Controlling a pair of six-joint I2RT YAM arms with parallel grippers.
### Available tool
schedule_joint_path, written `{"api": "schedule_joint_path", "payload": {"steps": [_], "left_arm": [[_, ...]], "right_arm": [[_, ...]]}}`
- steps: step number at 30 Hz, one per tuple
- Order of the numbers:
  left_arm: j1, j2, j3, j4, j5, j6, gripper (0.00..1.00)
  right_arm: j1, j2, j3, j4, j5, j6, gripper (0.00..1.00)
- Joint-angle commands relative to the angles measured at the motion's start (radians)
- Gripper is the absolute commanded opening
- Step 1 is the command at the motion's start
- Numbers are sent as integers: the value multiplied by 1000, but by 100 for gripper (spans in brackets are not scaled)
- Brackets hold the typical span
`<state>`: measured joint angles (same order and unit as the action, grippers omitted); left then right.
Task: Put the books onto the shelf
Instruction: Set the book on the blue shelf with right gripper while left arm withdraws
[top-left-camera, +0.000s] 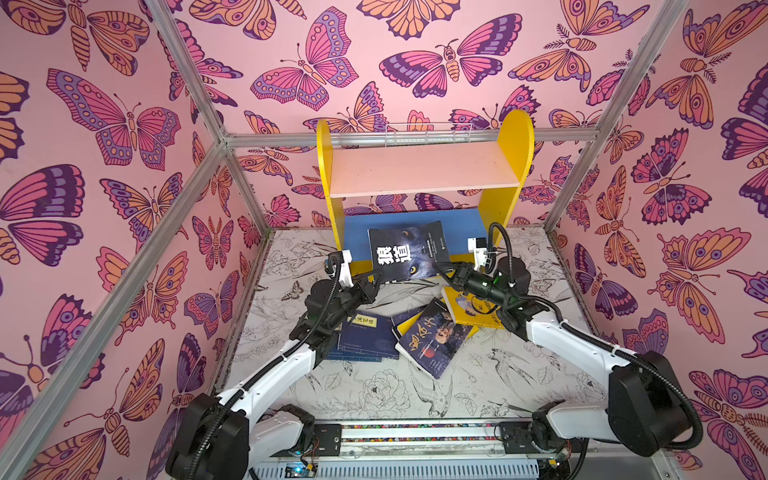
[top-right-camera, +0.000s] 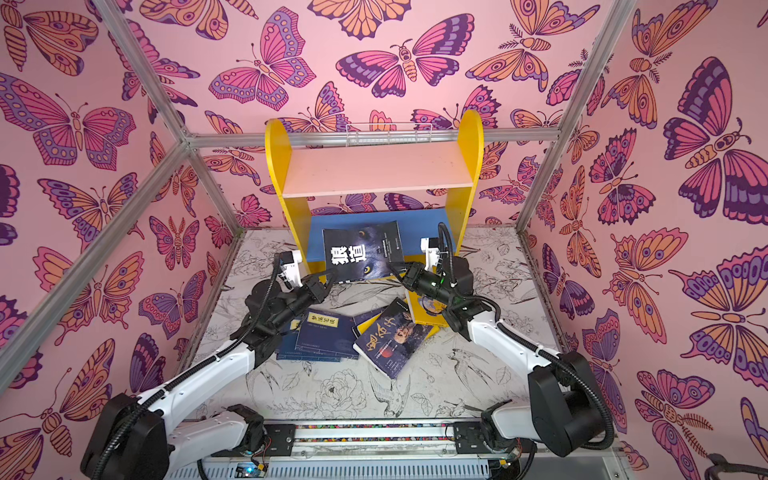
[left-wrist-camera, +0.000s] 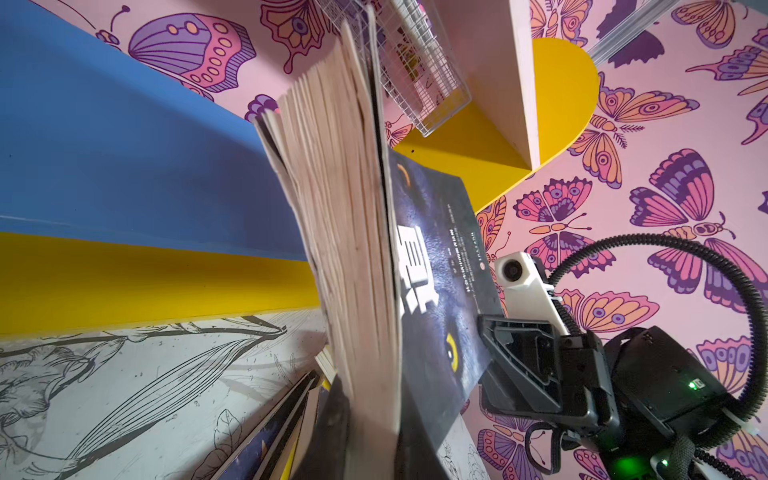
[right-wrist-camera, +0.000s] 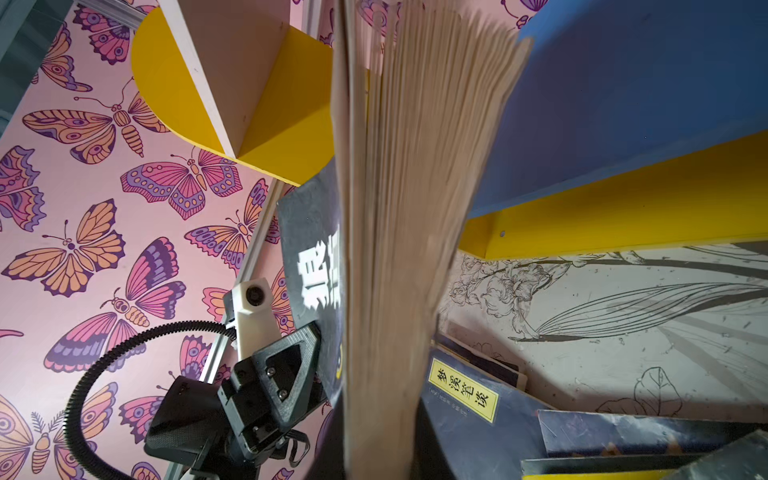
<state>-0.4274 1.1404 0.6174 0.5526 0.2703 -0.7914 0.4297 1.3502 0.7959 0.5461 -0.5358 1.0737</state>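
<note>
Pink wallpaper printed with large orange, magenta and purple butterflies covers the walls on every side in both top views. Silver metal bars run along the corners of the enclosure and across the back wall. The tabletop is white with black line drawings of flowers, leaves and birds. A small wire rack sits up against the back bar. At the near edge lies a metal rail with a speckled, many-coloured strip.

Place: my lab test cell.
Walls: pink butterfly-printed panels on aluminium frame bars, upper frame.
Floor: my white flower-and-bird printed tabletop.
</note>
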Motion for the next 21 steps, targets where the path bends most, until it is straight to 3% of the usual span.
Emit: {"api": "schedule_joint_path", "payload": {"steps": [1, 4, 7, 14, 17, 21], "left_arm": [[-1, -46, -5, 12, -24, 14, 14], [5, -88, 1, -75, -80, 42, 59], [10, -147, 25, -237, -188, 65, 76], [29, -319, 50, -828, -658, -92, 79], [46, -374, 29, -972, -733, -138, 80], [56, -431, -5, -1045, -737, -152, 80]], "right_arm": [[-3, 14, 44, 28, 82, -38, 0], [0, 38, 58, 65, 104, -30, 0], [0, 76, 91, 110, 134, -29, 0], [2, 213, 207, 159, 151, -33, 0], [10, 291, 264, 157, 166, -36, 0], [30, 387, 360, 125, 176, -37, 0]]}}
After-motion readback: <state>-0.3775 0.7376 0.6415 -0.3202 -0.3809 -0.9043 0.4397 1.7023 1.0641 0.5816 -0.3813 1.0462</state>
